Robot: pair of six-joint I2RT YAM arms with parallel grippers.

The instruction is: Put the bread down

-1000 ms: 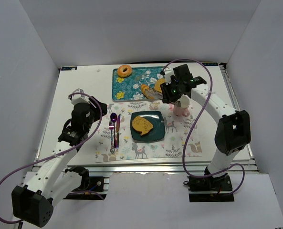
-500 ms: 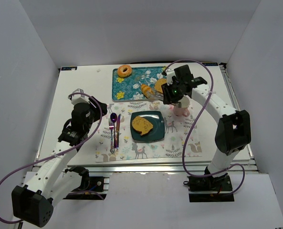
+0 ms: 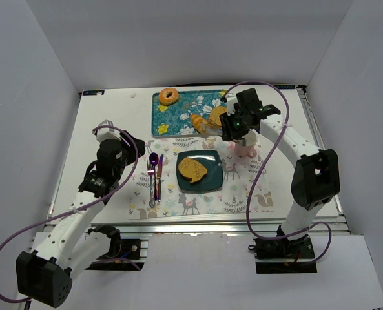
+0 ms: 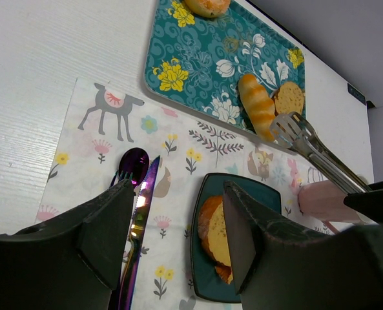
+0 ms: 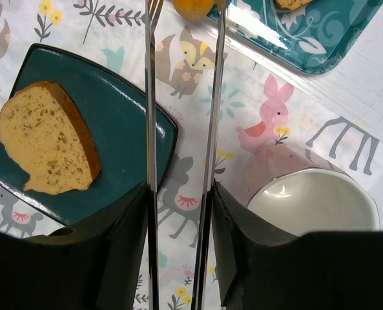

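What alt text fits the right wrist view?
The right pincer grips silver metal tongs pointing up over an animal-print placemat. A brown bread slice lies on a dark teal square plate at left; a pink white-lined cup sits lower right, a teal floral tray top right.

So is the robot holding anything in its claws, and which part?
The right claw holds the metal tongs, squeezing their two long arms from both sides, well back from the tips. The left claw is open and empty.
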